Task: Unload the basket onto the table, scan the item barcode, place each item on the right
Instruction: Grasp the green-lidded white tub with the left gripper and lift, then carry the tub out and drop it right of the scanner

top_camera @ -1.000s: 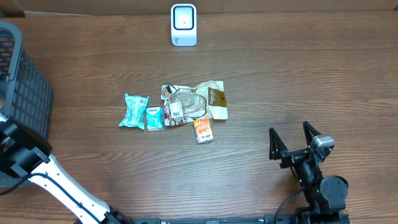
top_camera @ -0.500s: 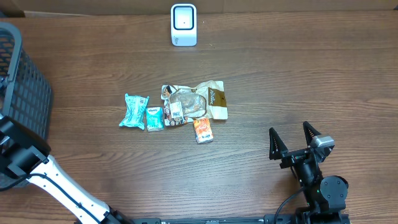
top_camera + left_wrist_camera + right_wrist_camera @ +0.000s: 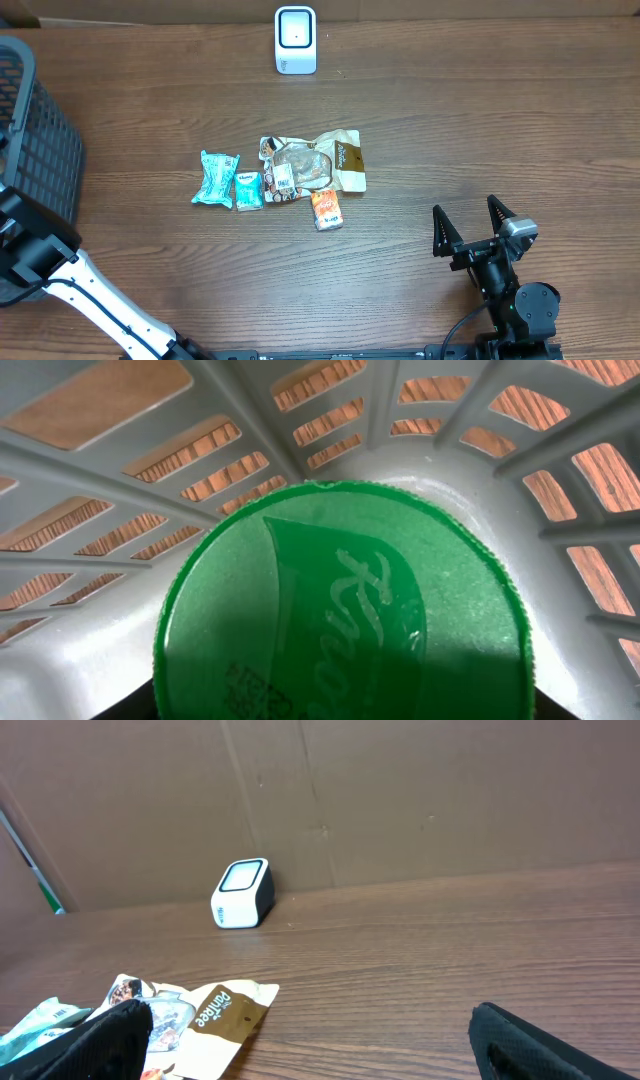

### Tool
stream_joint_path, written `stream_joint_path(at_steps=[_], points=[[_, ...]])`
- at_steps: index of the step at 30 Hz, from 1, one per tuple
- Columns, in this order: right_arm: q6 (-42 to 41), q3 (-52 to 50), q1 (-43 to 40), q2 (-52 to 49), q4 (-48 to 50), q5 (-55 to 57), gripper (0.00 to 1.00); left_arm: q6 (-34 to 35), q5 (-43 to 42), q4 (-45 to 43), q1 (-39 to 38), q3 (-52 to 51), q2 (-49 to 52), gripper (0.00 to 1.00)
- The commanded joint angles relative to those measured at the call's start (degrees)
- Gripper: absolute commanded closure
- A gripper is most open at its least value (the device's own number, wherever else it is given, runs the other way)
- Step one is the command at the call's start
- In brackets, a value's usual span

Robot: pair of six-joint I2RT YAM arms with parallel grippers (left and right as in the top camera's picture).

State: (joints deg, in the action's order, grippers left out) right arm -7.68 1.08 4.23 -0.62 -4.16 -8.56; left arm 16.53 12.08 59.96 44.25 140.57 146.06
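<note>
A round green lid with raised lettering and a small printed code (image 3: 340, 610) fills the left wrist view, lying inside the grey slatted basket (image 3: 120, 460). My left gripper (image 3: 340, 705) hangs right over it, with only dark corners of the jaws showing on either side of the lid. They grip it. The white barcode scanner (image 3: 295, 40) stands at the table's far edge and also shows as the scanner (image 3: 243, 893) in the right wrist view. My right gripper (image 3: 472, 225) rests open near the front right, with nothing between its fingers.
The basket (image 3: 40, 150) stands at the left edge, and my left arm (image 3: 30, 250) reaches into it. A cluster of snack packets lies mid-table: a teal packet (image 3: 216, 178), a small teal one (image 3: 249, 190), a brown-and-white bag (image 3: 320, 162) and an orange packet (image 3: 326, 209).
</note>
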Motion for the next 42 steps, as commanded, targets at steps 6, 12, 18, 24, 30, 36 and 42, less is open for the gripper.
stream_joint_path(at_steps=[6, 12, 18, 24, 30, 36, 42], points=[[0.0, -0.61, 0.37, 0.37, 0.17, 0.09, 0.0, -0.26, 0.55, 2.4, -0.11, 1.22, -2.58, 0.43], [0.0, -0.61, 0.37, 0.37, 0.17, 0.09, 0.0, -0.22, 0.28, 2.6, -0.17, 2.1, -10.43, 0.44], [0.0, -0.61, 0.37, 0.37, 0.17, 0.09, 0.0, 3.93, -8.35, 3.26, -0.26, 2.1, -20.44, 0.46], [0.0, -0.61, 0.37, 0.37, 0.17, 0.09, 0.0, 6.86, -25.16, 1.49, -1.44, 2.1, -30.36, 0.43], [0.0, -0.61, 0.37, 0.37, 0.17, 0.09, 0.0, 6.4, -36.79, 0.59, -8.04, 2.1, -40.22, 0.43], [0.0, -0.61, 0.37, 0.37, 0.17, 0.09, 0.0, 2.38, -37.2, 7.96, -22.32, 2.1, -44.28, 0.43], [0.0, -0.61, 0.37, 0.37, 0.17, 0.09, 0.0, -4.09, -33.16, 16.83, -39.56, 2.03, -39.98, 0.43]])
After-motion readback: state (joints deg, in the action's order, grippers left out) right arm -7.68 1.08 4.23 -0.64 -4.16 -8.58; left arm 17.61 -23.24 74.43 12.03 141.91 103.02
